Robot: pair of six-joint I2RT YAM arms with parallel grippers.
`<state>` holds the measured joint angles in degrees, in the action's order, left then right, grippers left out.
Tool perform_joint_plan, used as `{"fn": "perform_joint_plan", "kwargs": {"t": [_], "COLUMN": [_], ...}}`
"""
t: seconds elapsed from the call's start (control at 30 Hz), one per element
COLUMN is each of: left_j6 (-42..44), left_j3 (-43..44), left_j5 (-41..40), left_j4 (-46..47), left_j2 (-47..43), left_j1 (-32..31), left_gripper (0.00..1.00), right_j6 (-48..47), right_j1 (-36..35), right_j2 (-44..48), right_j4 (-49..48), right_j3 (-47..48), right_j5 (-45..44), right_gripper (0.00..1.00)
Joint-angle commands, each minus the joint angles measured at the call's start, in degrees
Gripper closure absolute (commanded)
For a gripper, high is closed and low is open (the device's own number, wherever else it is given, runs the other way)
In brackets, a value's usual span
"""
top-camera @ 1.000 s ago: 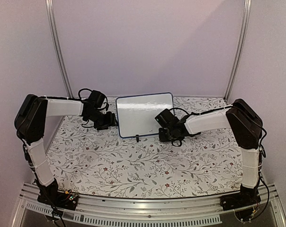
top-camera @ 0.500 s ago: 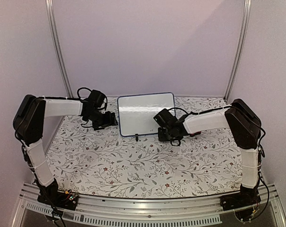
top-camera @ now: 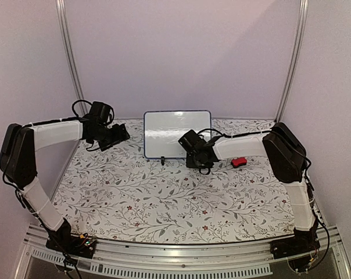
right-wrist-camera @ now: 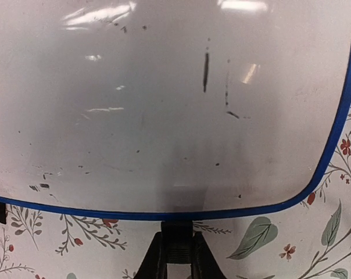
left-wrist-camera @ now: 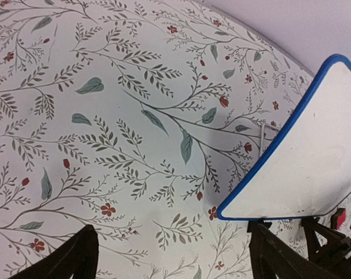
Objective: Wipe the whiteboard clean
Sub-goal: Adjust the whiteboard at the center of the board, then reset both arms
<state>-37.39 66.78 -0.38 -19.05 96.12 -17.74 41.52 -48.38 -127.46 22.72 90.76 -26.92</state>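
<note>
The left gripper (left-wrist-camera: 171, 228) has its fingers spread wide, with the whiteboard (left-wrist-camera: 303, 163) ahead and to their right, untouched. The right gripper (right-wrist-camera: 176, 235) has its fingers closed on the black foot at the board's lower frame (faint marker specks show).

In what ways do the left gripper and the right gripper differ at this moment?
The left gripper is open, fingers wide apart; the right gripper is shut. The left gripper hangs left of the whiteboard, apart from it; the right gripper grips the black foot at its lower edge. Neither holds the eraser, which lies on the table.
</note>
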Motion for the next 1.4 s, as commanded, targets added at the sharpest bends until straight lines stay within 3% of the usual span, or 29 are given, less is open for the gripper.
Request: {"fn": "perform_joint_plan", "kwargs": {"t": [0.0, 0.1, 0.2, 0.5, 0.83, 0.93, 1.1, 1.37], "left_j6": [-0.64, -0.78, -0.86, -0.01, 4.07, 9.92, 21.18, 28.46], "left_j3": [-0.78, -0.86, -1.02, -0.73, 5.28, 2.43, -6.47, -17.95], "left_j5": [-0.06, -0.06, -0.06, -0.25, 11.16, 12.94, 7.25, 11.12], "left_j4": [0.98, 0.99, 1.06, 0.61, -2.46, -0.92, -3.20, 2.60], "left_j2": [-0.10, -0.51, -0.83, -4.00, -17.90, -23.73, -32.81, -47.64], "left_j1": [-0.15, -0.19, -0.18, -0.43, -2.70, -4.25, -5.46, -5.42], "left_gripper": [0.10, 0.08, 0.07, 0.00, 0.00, 0.00, 0.00, 0.00], "right_j6": [1.96, 2.16, 2.08, -2.39, -19.05, -22.31, -26.94, -31.04], "right_j1": [-0.18, -0.16, -0.35, -3.11, -3.48, -3.41, -3.40, -3.39], "right_j2": [-2.31, -1.05, 0.91, 11.67, 39.39, 50.11, 64.83, 76.86], "right_j4": [0.03, -0.75, -1.09, -1.83, -6.89, -7.31, -5.30, -6.90], "right_j3": [2.42, 0.77, -1.26, -9.47, -26.55, -29.93, -32.58, -38.28], "right_j5": [-1.27, -1.36, -2.21, -8.30, 2.28, 6.69, 8.09, 5.26], "right_gripper": [0.84, 0.70, 0.44, 0.02, 0.01, 0.01, 0.01, 0.01]}}
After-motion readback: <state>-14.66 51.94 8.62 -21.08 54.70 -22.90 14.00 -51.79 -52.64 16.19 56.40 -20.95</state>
